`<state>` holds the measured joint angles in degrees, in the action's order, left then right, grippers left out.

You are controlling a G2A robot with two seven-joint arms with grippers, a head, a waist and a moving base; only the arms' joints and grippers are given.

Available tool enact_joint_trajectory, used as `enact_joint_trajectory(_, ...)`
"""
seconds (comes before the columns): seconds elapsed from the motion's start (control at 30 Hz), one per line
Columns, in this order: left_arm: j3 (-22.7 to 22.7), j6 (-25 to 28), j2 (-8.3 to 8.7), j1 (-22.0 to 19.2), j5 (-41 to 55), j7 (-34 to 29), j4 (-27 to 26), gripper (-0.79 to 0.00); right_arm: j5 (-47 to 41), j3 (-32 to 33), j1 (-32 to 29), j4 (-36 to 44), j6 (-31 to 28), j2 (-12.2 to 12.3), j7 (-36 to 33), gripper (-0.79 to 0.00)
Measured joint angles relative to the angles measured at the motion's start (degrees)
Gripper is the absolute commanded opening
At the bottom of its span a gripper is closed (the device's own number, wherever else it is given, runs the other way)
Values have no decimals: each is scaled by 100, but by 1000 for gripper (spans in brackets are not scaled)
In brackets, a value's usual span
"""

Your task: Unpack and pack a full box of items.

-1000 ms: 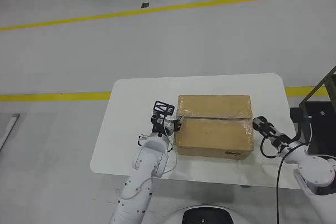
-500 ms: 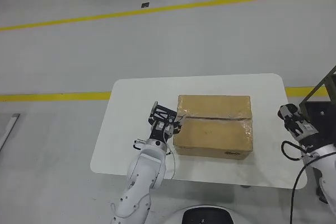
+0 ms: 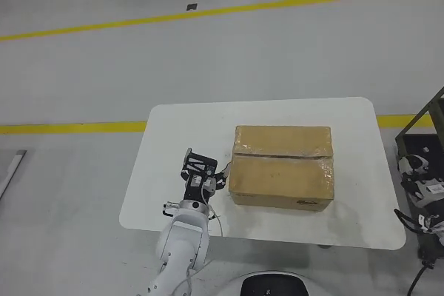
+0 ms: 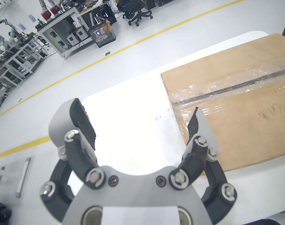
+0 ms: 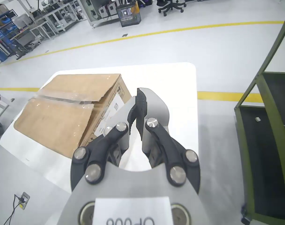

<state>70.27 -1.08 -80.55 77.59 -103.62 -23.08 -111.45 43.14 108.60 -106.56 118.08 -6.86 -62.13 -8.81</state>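
Note:
A brown cardboard box (image 3: 283, 166) stands on the white table (image 3: 177, 133), its top flaps shut under clear tape along the middle seam. My left gripper (image 3: 200, 158) hovers over the table just off the box's left end, open and empty. In the left wrist view the box (image 4: 238, 108) lies beside the left gripper (image 4: 136, 113), one fingertip (image 4: 195, 118) close to its taped corner. My right gripper (image 5: 138, 101) is shut on nothing, held beyond the table's right edge. From there the box (image 5: 60, 113) shows a slightly lifted flap corner.
A dark green metal rack (image 5: 261, 118) stands just right of the table, close to the right arm (image 3: 428, 194). Bare table surface lies left of and behind the box. Yellow floor lines cross the grey floor (image 3: 207, 66).
The left gripper has drawn back from the box's left end toward the table's front left. The right arm has pulled away from the box's right end to beyond the table edge.

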Motion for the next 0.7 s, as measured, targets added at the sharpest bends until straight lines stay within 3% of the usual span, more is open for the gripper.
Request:
enact_joint_trajectory(0.03,-14,-49,-3,21,-46,-77,-10,0,2,20,-25,-7,10,-4,-7,-409)
enact_joint_trajectory(0.07,-23,-76,-5,30,-72,-132,-12,0,-7,47,-42,-27,45,-11,-19,-40)
enact_joint_trajectory(0.1,-27,-84,-6,31,-83,-147,-12,0,-65,79,-47,-51,123,-19,-12,-773)
enact_joint_trajectory(0.17,-27,-81,-6,29,-80,-139,-11,-1,-112,90,-44,-60,167,-22,0,-709)
enact_joint_trajectory(0.3,-26,-78,-5,28,-76,-133,-10,0,-110,87,-42,-58,162,-21,1,-429)
enact_joint_trajectory(0.5,-26,-78,-5,28,-76,-133,-10,-1,-110,87,-42,-58,161,-21,0,-132)
enact_joint_trajectory(0.6,-26,-78,-5,28,-76,-133,-10,0,-110,87,-42,-58,161,-21,0,-56)
enact_joint_trajectory(0.7,-26,-78,-5,28,-76,-133,-10,0,-110,87,-42,-58,161,-21,0,-43)
